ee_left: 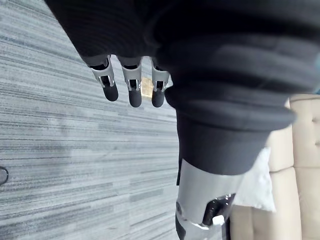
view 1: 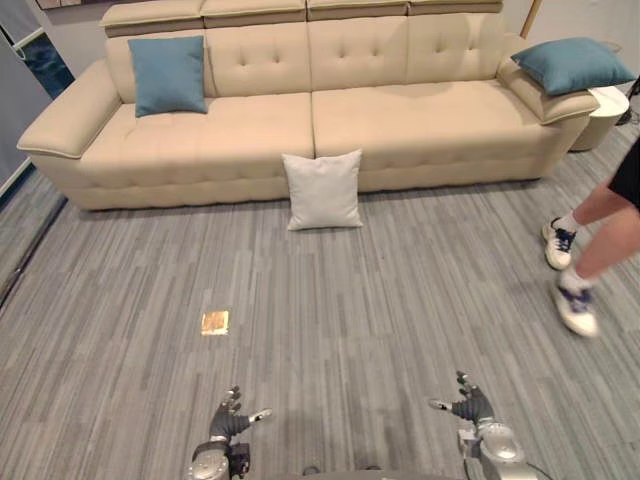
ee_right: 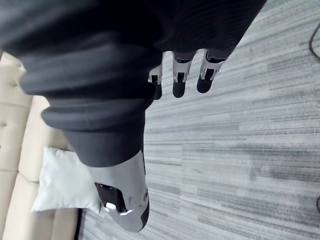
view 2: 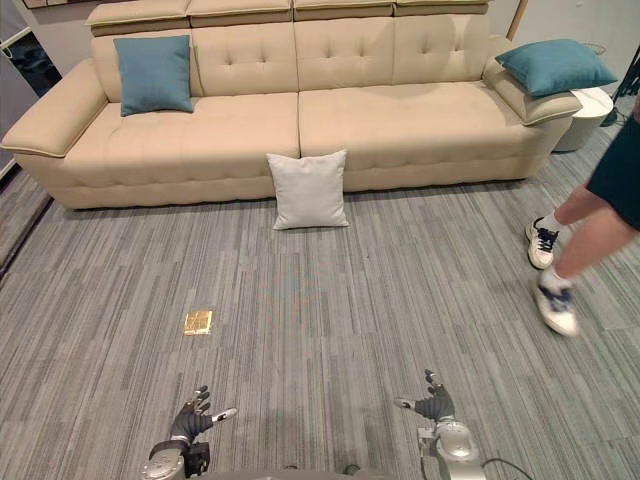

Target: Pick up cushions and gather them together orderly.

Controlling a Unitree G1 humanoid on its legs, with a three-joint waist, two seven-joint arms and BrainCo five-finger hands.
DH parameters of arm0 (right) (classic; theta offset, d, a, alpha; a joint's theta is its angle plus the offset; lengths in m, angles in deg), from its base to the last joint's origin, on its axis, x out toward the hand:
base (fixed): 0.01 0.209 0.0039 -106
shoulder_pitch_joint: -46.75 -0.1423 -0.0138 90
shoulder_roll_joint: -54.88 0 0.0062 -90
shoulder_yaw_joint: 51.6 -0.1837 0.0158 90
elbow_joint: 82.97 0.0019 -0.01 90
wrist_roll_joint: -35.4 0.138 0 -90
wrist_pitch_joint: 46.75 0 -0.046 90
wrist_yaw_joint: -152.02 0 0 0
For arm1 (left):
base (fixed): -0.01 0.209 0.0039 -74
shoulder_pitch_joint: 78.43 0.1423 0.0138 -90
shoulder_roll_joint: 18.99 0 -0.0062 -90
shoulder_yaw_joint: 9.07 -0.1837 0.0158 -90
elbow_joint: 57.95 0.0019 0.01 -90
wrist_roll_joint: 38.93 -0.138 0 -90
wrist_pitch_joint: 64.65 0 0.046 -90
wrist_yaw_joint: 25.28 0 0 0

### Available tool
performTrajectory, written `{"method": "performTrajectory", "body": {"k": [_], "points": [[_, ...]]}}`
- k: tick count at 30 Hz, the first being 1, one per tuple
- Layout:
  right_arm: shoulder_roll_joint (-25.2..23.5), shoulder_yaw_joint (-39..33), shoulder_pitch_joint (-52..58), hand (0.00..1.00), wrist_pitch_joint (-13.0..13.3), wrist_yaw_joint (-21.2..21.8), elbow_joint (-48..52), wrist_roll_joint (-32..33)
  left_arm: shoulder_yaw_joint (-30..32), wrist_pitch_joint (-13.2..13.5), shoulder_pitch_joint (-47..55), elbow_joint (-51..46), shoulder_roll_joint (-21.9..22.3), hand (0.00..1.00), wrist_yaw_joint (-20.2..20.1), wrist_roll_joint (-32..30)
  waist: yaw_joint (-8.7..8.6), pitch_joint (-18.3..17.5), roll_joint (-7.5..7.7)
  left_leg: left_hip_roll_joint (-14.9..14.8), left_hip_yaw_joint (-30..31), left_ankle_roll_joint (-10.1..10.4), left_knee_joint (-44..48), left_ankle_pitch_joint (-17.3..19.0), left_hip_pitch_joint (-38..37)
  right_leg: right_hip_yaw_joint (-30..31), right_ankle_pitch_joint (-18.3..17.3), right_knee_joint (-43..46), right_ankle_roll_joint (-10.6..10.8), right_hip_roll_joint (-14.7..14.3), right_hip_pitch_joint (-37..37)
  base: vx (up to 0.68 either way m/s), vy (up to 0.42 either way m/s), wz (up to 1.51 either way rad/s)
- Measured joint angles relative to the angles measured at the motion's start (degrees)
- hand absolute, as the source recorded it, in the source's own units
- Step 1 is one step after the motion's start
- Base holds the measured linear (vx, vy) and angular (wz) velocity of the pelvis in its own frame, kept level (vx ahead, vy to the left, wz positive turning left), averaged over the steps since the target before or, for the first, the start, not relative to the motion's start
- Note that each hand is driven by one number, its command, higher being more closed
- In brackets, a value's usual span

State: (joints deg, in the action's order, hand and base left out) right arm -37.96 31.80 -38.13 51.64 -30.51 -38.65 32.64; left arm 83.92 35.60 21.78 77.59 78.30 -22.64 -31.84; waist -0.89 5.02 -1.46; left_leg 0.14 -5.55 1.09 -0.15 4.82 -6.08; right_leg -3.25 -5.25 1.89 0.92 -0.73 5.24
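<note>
Cushions sat in three places in your left eye view. A white cushion (view 1: 323, 190) stood on the floor (view 1: 350, 300), leaning against the middle of the sofa (view 1: 420, 120) front. A blue cushion (view 1: 169, 75) rested against the backrest at the far left, and a second blue cushion (view 1: 572, 63) lay on the right armrest. Your left hand (view 1: 232, 415) and right hand (view 1: 468, 402) hung at the near edge, well apart from every cushion, loosely spread and empty.

In your right eye view a person (view 2: 618, 170) was mid-stride at the right, near the sofa's end.

Your left wrist view showed relaxed fingers (ee_left: 134, 90) holding nothing above the floor.

Your right wrist view showed its fingers (ee_right: 180, 82) likewise open and empty.
</note>
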Motion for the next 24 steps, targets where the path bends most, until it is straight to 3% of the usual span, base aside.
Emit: {"method": "performTrajectory", "body": {"k": [7, 20, 22, 24], "points": [[1.65, -0.59, 1.05, 0.0, 0.0, 0.05, 1.57, -2.25, 1.74, 0.0, 0.4, -0.02, -0.52, 0.0, -0.08, -0.03, -0.12, -0.11, 0.17, 0.03, 0.09, -0.07, -0.67, -0.04, -0.01, -0.06, 0.01, -0.08, -0.01, -0.04, -0.3, 0.0, 0.0, 0.0], [0.49, -2.74, -0.04, 0.0, -1.09, -0.37, 1.32, -0.3, 1.7, -0.05, 0.0, -1.96, -0.42, 0.0, 0.03, 0.08, -0.14, 0.65, 1.25, 0.65, 0.53, -0.12, -0.72, -0.04, 2.28, -1.28, 0.05, -0.62, -0.07, 0.52, -2.2, 0.01, -0.002, 0.02], [0.09, -2.93, -0.82, 0.0, -1.16, -0.74, 0.51, 0.49, 1.69, -0.05, -0.04, -3.01, -0.39, 0.0, 0.07, 0.1, -0.09, 0.95, 1.64, 0.82, 0.28, -0.65, 0.56, 0.37, 3.85, -1.03, 0.06, -0.21, -0.08, 0.77, -3.36, 0.01, 0.008, -0.03], [-0.46, -3.05, -2.24, 0.0, -1.36, -1.08, -0.74, 0.91, 1.7, -0.09, 0.0, -4.37, -0.28, 0.0, 0.14, 0.14, 0.16, 1.44, 1.57, 0.68, -1.0, -2.48, 4.56, 2.91, 6.48, 0.13, -0.18, 1.0, 0.22, 0.8, -5.07, 0.04, 0.039, -0.22]]}}
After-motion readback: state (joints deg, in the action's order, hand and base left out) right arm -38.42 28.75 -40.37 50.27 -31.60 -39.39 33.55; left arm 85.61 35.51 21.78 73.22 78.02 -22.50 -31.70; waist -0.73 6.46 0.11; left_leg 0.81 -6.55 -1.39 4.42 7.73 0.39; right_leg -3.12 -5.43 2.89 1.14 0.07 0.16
